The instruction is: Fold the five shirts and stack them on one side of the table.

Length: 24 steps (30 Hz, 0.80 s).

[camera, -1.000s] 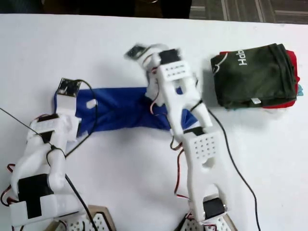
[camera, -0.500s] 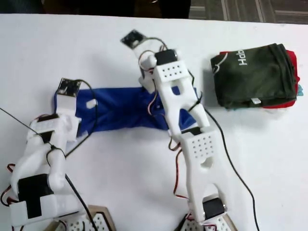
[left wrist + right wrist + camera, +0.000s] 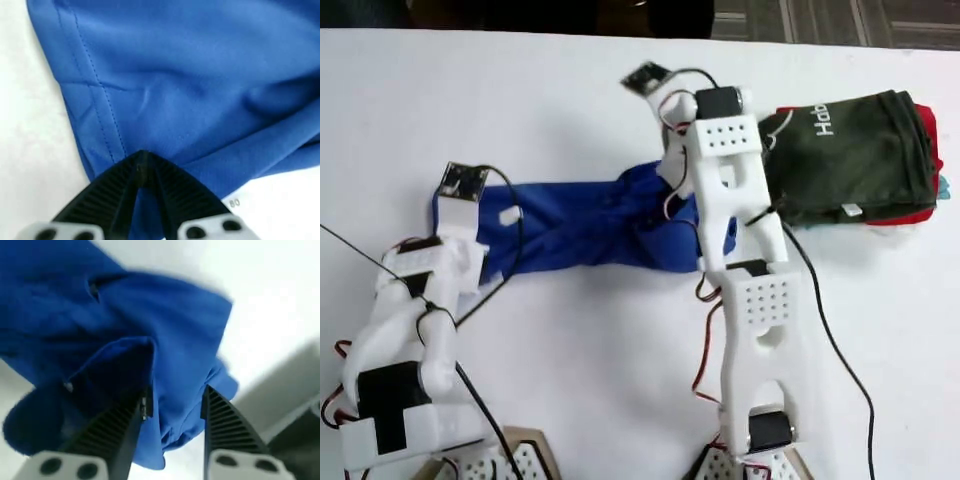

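Your stack (image 3: 850,155) of folded shirts sits at the right, and the blue shirt (image 3: 570,225) stretches mid-table, left gripper (image 3: 142,165) pinching its left end, right gripper (image 3: 172,400) open over its bunched right end, so it looks like the last one to finish.

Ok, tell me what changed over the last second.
The right gripper, at one end of the blue shirt, swung toward the stack of folded shirts and dragged that end along, bunching it. The left gripper stayed clamped on the other end, and the stack did not move.
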### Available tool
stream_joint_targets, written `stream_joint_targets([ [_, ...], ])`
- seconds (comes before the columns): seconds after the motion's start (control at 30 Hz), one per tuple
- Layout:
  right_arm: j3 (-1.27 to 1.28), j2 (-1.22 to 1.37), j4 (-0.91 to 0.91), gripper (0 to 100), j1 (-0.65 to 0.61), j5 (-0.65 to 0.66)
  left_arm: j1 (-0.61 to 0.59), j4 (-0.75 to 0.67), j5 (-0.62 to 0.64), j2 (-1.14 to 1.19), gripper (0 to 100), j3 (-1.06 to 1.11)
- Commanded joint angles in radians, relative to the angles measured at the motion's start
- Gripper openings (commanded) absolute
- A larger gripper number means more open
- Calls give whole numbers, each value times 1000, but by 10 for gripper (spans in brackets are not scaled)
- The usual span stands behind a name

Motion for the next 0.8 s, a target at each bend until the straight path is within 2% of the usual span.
stream_joint_targets([
  [0.0, 69, -81, 22, 166, 4, 8, 8, -14, 5, -23, 24, 2],
  [0.23, 91, -81, -4, 147, 18, 11, 8, -14, 5, -23, 24, 2],
  [0.4, 91, -81, -35, 12, 42, 78, 8, -14, 5, -23, 24, 2],
  [0.77, 11, -81, -131, 18, 90, 95, 8, -14, 5, -23, 24, 2],
])
